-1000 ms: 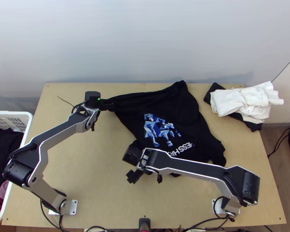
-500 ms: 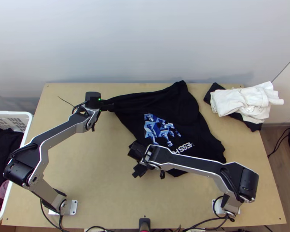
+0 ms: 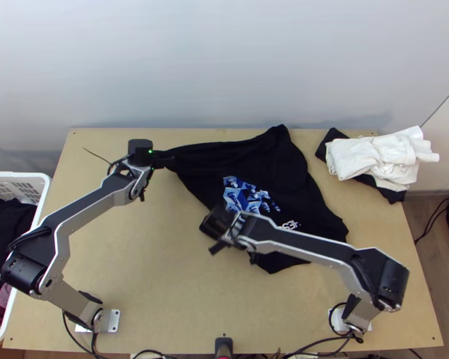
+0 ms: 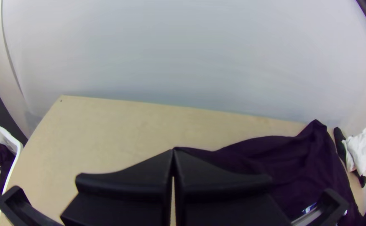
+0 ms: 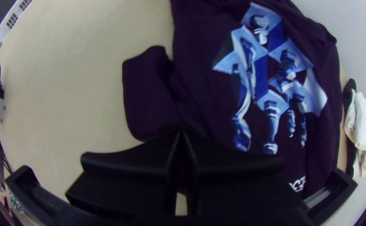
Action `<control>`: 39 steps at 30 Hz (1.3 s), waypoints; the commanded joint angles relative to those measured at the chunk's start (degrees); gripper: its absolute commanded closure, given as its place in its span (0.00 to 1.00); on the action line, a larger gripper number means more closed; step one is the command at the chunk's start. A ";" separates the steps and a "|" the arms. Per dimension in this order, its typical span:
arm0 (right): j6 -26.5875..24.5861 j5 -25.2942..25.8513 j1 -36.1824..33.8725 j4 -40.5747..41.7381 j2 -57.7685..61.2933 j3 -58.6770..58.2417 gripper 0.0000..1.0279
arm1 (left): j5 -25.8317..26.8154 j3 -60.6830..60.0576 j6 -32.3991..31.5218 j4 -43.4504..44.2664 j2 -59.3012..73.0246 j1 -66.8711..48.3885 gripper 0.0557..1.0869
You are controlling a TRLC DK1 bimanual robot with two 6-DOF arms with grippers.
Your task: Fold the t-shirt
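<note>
In the top view my left gripper (image 3: 164, 161) is at the end of the stretched upper-left part of the black t-shirt (image 3: 266, 161). The left wrist view has this gripper (image 4: 173, 151) shut on that gathered end, with the t-shirt (image 4: 291, 159) running off to one side. My right gripper (image 3: 217, 246) is by the shirt's lower-left edge, its arm crossing over the lower part. Seen from the right wrist, the gripper (image 5: 182, 132) is shut on dark cloth beside a loose flap (image 5: 147, 92); the blue-white print of the t-shirt (image 5: 199, 83) faces up. The pinched spot is partly hidden.
White cloth (image 3: 380, 155) lies on a dark garment (image 3: 391, 192) at the table's right rear. A white basket (image 3: 44, 179) with clothes stands off the left edge. Bare wood (image 3: 146, 257) lies between the arms, and a wall rises behind the table.
My right gripper has moved up the picture and slightly right, its fingers coming to look narrower; the arm now covers more of the print. My left gripper has hardly moved.
</note>
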 commanded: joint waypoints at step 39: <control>-19.76 16.83 -32.25 -12.00 -20.43 59.18 0.97 | -1.00 63.75 6.13 -27.87 -16.31 10.68 0.96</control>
